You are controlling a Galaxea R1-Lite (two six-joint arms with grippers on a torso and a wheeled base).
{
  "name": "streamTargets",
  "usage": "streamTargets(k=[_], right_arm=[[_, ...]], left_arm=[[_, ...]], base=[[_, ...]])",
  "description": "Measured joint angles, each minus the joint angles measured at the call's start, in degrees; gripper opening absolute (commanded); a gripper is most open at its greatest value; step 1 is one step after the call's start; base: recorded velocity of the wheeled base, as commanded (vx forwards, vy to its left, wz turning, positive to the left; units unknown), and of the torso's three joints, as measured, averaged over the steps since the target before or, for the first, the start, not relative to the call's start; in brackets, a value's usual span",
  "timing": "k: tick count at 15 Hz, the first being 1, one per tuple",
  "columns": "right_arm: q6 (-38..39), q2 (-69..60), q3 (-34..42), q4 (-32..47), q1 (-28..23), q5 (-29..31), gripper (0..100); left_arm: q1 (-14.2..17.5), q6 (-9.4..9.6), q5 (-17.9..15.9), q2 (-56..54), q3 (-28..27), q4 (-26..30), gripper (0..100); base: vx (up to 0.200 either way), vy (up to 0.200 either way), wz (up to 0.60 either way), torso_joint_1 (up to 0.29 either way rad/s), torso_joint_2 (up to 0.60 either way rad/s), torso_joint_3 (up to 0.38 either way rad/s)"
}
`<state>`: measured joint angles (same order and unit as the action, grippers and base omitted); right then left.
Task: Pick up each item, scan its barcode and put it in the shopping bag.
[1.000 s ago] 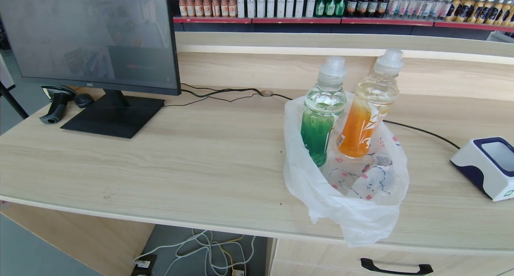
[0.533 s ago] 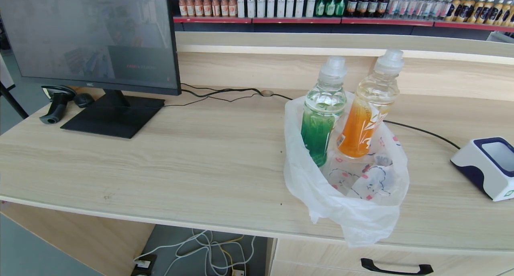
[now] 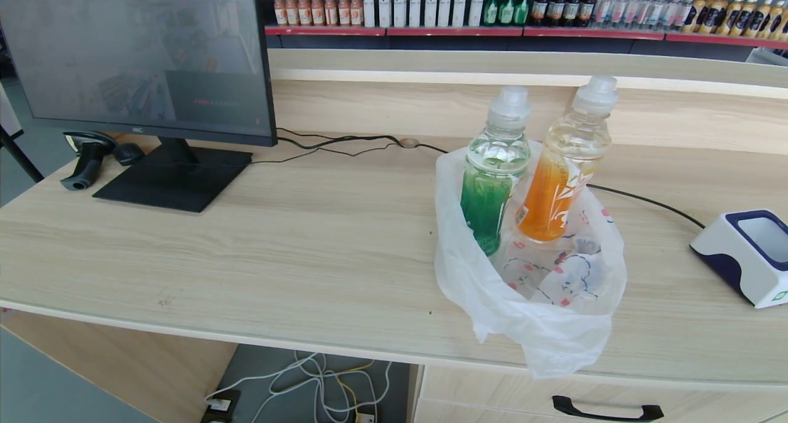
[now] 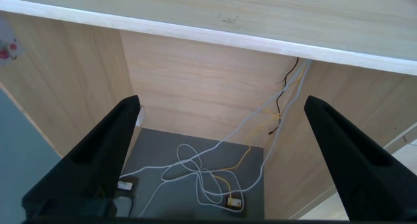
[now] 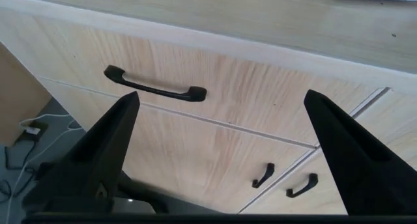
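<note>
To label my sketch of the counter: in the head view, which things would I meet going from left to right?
handheld scanner → monitor base → green bottle → orange bottle → countertop scanner

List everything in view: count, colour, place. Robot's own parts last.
shopping bag: one, translucent white, open on the counter, right of centre.
green bottle: one, green, upright inside the shopping bag.
orange bottle: one, orange, tilted beside it in the bag.
desk scanner: one, white and dark blue, counter's right end.
monitor: one, black, counter's left rear.
handheld scanner: one, black, beside the monitor's base.
shelf bottles: many, mixed colours, red shelf behind.
drawer handle: one, black, under the counter.
cables: several, white and yellow, floor under the counter.
left hand: one, black, open, facing the gap under the counter.
right hand: one, black, open, facing the drawer fronts.
</note>
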<state>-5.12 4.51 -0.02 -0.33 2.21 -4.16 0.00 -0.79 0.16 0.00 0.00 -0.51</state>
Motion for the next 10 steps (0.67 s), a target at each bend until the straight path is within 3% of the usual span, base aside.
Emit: streamTargets(k=[10], right_arm=[[2.1, -4.3, 0.0, 0.3, -2.6, 1.8, 100]], left_arm=[[0.0, -0.16, 0.1, 0.0, 0.0, 0.0, 100]], base=[[0.000, 0.000, 0.00, 0.000, 0.00, 0.000]])
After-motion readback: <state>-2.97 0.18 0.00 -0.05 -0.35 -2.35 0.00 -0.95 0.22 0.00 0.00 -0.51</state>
